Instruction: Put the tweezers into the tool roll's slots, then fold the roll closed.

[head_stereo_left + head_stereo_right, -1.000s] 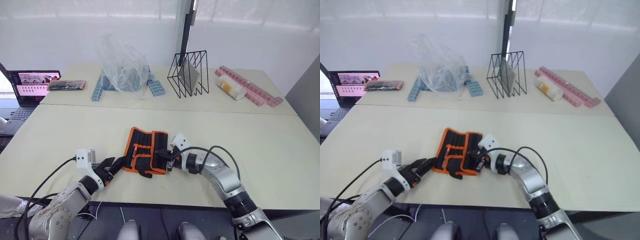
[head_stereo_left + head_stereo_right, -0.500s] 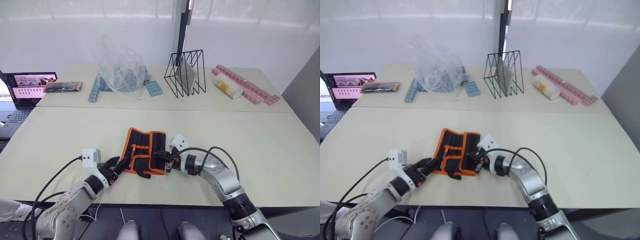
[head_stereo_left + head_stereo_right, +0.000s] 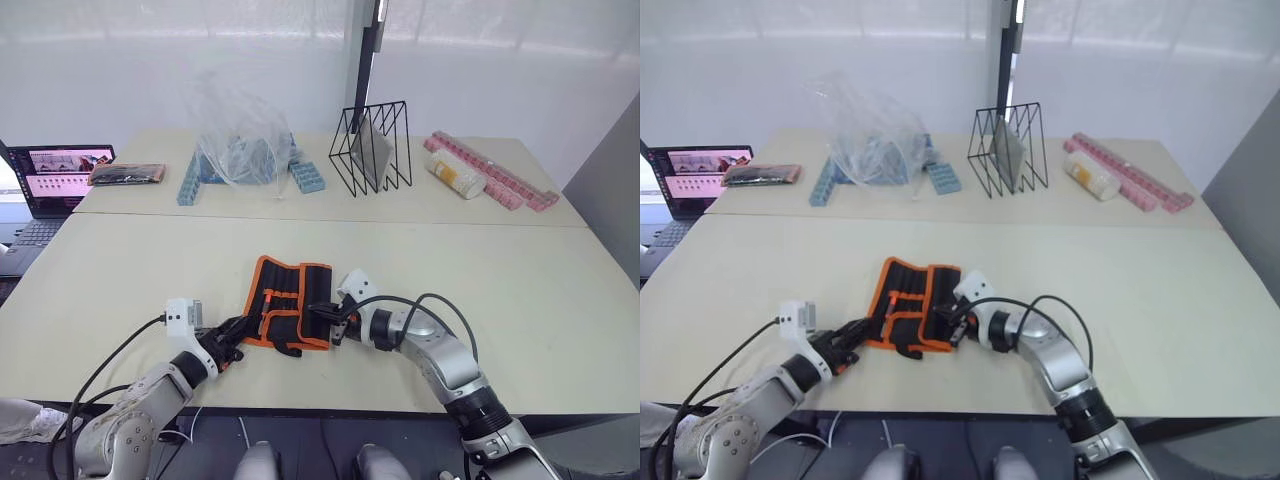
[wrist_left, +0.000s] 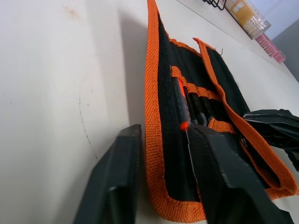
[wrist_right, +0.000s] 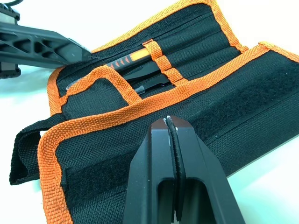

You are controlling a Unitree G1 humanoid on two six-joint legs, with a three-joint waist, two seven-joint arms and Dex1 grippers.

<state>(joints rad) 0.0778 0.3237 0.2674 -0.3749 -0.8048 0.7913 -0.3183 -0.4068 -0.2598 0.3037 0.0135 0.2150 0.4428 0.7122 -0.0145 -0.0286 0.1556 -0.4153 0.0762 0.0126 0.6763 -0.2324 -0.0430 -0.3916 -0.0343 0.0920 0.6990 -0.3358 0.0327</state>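
A: Access to the tool roll (image 3: 288, 305)?
B: Blocked both ends: left gripper (image 4: 161, 175) straddles its orange edge, right gripper (image 5: 171, 140) pressed together against its flap.
A: Free room?
B: Bare table (image 3: 520, 290) behind, up to the wire rack (image 3: 373, 147).

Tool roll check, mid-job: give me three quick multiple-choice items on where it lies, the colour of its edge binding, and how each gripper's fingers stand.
1. Where does the tool roll lie?
A. On the near table, between the two grippers
B. Beside the laptop
C. Inside the wire rack

2. What colour is its edge binding?
A. Pink
B. Orange
C. Blue

3. How do the grippers stand?
A. Both open
B. Left shut, right open
C. Left open, right shut

Answers:
1. A: the head views show it flat on the near table, with the left gripper at one edge and the right gripper at the other.
2. B: both wrist views show orange binding along the black fabric.
3. C: the left fingers straddle the roll's edge, and the right fingers are pressed together over the flap.
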